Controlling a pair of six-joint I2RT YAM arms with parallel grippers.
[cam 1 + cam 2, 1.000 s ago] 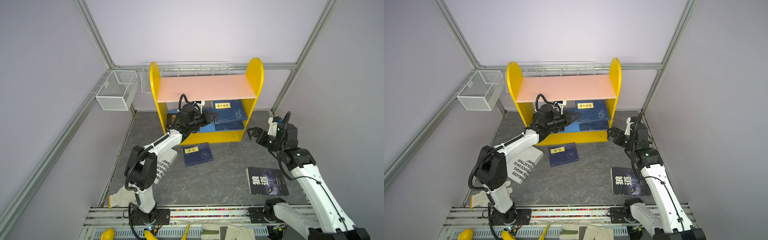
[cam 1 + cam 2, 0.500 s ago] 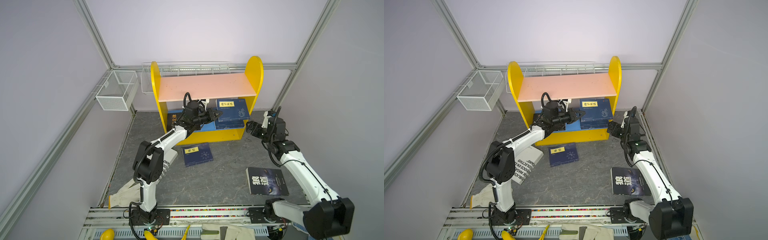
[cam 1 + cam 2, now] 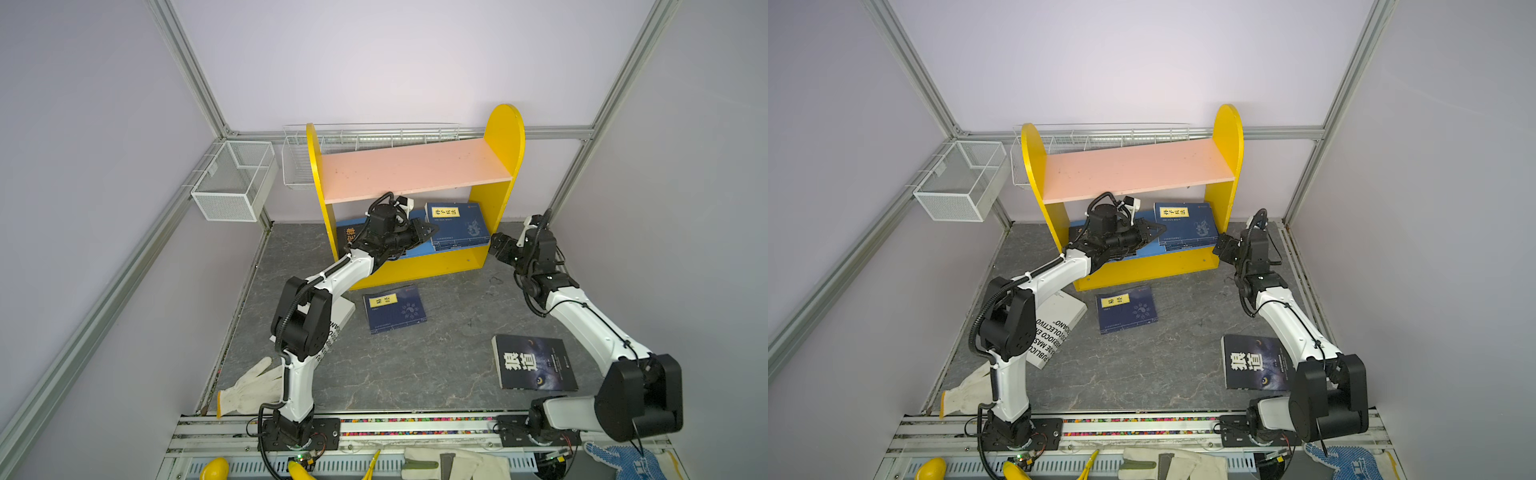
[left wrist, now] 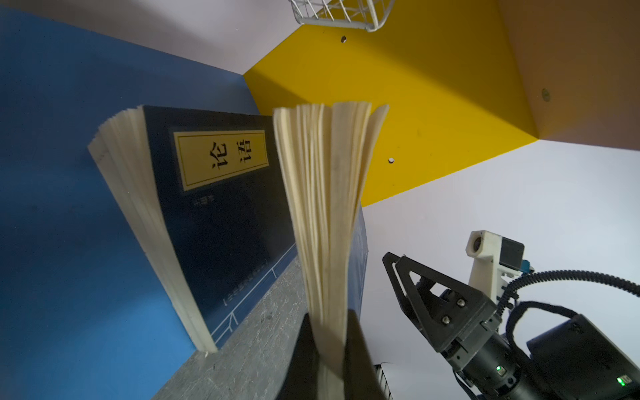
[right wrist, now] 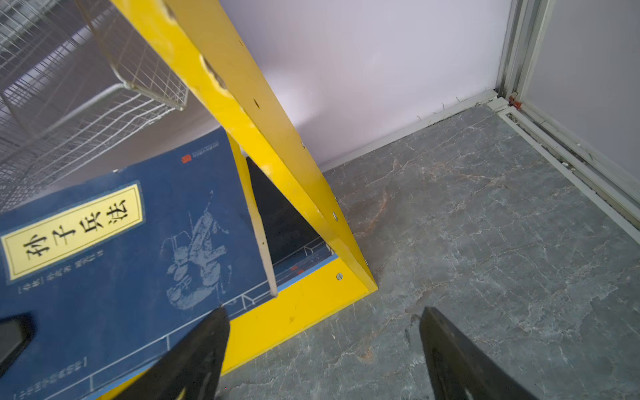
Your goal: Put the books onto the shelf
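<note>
The shelf (image 3: pixel 505 129) stands at the back, its pink upper board bare. My left gripper (image 3: pixel 424 230) reaches into the lower tier, shut on the page edge of a navy book (image 4: pixel 329 194) that is tilted above another navy book (image 4: pixel 221 207) lying on the blue board. A black orange-titled book (image 3: pixel 349 237) lies at that tier's left. My right gripper (image 5: pixel 323 315) hangs open and empty by the shelf's right front corner. On the floor lie a navy book (image 3: pixel 395 307), a wolf-eye book (image 3: pixel 534 361) and a white book (image 3: pixel 1054 328), partly under the left arm.
White wire baskets (image 3: pixel 232 183) hang on the left wall and behind the shelf. A white glove (image 3: pixel 249 390) lies at the front left. More gloves (image 3: pixel 453 465) and yellow items (image 3: pixel 214 469) sit on the front rail.
My left gripper has lowered the navy book a little in the lower tier. The right gripper has moved in close to the shelf's right front corner.
</note>
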